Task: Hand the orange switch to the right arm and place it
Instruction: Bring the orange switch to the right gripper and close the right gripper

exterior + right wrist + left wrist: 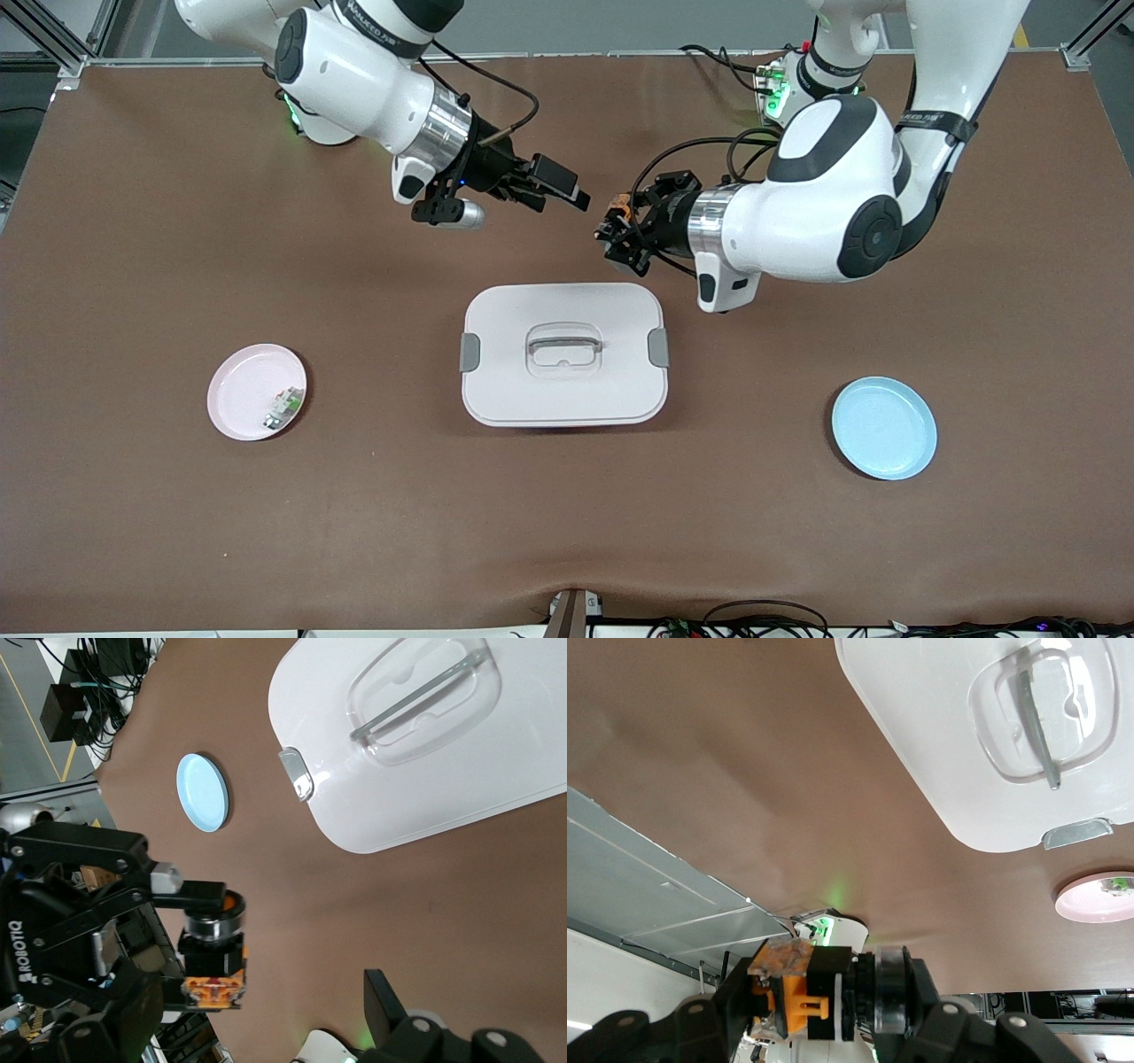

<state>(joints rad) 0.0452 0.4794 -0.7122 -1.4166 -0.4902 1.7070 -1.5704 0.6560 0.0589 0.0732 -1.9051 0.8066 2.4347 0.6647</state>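
The small black cylindrical orange switch (pixel 619 209), with orange bands and a round orange button end, is off the table, pinched in the left gripper (pixel 617 232), which hangs in the air over the bare brown mat just above the closed white rectangular lidded box (pixel 563 354) in the front view. So the pickup looks done, and the handover is about to start. The right gripper (pixel 567 189) faces it over the same stretch of mat near the box, jaws spread wide and empty, with a gap between it and the switch. Left to do, as I judge it: closing that gap, the grasp, the release, then the placing.

The right wrist view shows the switch (pixel 215 948) with its silver collar and orange cap held across the body. In the left wrist view the switch (pixel 799 992) sits between black fingers.
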